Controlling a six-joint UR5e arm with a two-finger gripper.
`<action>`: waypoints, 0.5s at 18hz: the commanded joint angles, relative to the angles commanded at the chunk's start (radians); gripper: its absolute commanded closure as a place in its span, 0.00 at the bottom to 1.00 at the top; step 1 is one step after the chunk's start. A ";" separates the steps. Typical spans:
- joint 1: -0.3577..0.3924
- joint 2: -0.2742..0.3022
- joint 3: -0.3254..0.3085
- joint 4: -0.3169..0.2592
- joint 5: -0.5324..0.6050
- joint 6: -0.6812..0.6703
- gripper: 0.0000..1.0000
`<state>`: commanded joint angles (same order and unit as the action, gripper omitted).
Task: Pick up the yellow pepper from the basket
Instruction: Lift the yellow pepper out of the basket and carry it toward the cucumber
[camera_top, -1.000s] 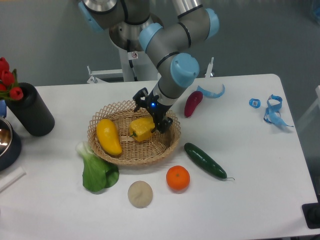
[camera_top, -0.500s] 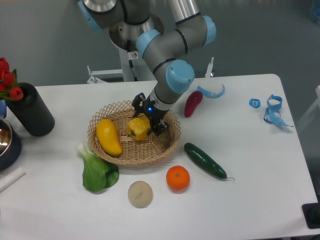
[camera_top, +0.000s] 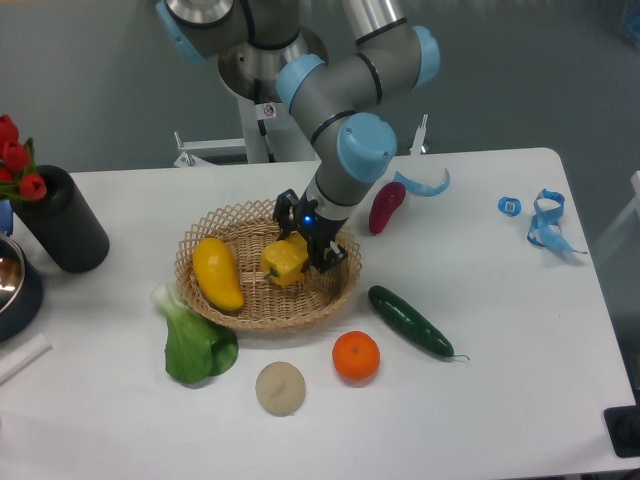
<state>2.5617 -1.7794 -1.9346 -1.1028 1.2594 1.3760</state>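
Observation:
The yellow pepper (camera_top: 284, 261) is a small lobed fruit in the middle of the woven basket (camera_top: 205, 297). My gripper (camera_top: 302, 244) reaches down into the basket from the upper right and is shut on the pepper. Its black fingers (camera_top: 331, 255) hug the pepper's right and upper sides. The pepper stays low, near the basket floor, and its back side is hidden by the gripper.
A long smooth yellow fruit (camera_top: 217, 273) lies in the basket's left half. Around the basket lie a bok choy (camera_top: 196, 340), a beige round item (camera_top: 280, 387), an orange (camera_top: 356, 356), a cucumber (camera_top: 410, 320) and a dark red vegetable (camera_top: 386, 206). A black vase (camera_top: 58, 220) stands at the left.
The gripper and pepper shifted slightly left together, then back right and a little lower. The pepper stayed between the fingers throughout.

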 joint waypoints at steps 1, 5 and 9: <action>0.008 0.000 0.026 -0.014 0.002 0.000 0.72; 0.032 -0.003 0.115 -0.031 0.000 0.009 0.72; 0.063 -0.044 0.195 -0.022 0.002 0.014 0.72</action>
<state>2.6245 -1.8238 -1.7397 -1.1245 1.2609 1.3898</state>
